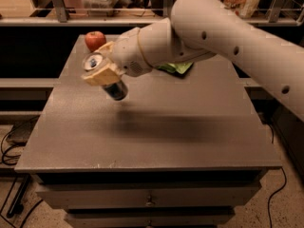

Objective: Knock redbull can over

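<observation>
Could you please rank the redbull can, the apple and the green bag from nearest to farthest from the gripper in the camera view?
1. Redbull can: held tilted in the gripper, at left.
2. Apple: just behind, back left.
3. Green bag: farther right, partly hidden by the arm.

Single raised view, angled down at table, gripper upper left

Grey drawer cabinet on speckled floor, black cables beside, dim shelf behind, pincer above its left part.
</observation>
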Motion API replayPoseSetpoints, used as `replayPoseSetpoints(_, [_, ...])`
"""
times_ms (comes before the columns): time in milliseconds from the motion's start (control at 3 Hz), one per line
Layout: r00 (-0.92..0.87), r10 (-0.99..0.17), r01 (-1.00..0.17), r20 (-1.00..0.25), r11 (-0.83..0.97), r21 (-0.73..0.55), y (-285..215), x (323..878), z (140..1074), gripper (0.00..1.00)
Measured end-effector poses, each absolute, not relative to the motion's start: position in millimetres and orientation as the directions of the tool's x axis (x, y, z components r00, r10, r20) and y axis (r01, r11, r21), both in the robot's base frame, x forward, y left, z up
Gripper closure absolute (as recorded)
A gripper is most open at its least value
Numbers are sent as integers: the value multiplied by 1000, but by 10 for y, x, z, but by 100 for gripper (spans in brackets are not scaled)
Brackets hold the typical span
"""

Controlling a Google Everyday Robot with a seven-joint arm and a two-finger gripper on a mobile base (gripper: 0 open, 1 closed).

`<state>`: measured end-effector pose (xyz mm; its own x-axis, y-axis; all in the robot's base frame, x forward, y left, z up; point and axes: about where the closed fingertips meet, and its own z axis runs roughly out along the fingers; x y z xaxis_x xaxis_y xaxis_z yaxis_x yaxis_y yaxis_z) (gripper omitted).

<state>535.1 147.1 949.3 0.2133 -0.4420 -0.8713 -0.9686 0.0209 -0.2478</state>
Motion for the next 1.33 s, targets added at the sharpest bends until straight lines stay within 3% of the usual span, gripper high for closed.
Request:
replayPoseSetpoints(333, [254,-604,-947,-755,4,-322,1161,5566,9475,83])
replayPoseSetpoints(667, [264,-699,-941,-665,-35,-337,1037,5716,9302,59])
replayPoseSetpoints(1333, [199,-734,-968,-650,-45,-247,1252,5882,8974,12])
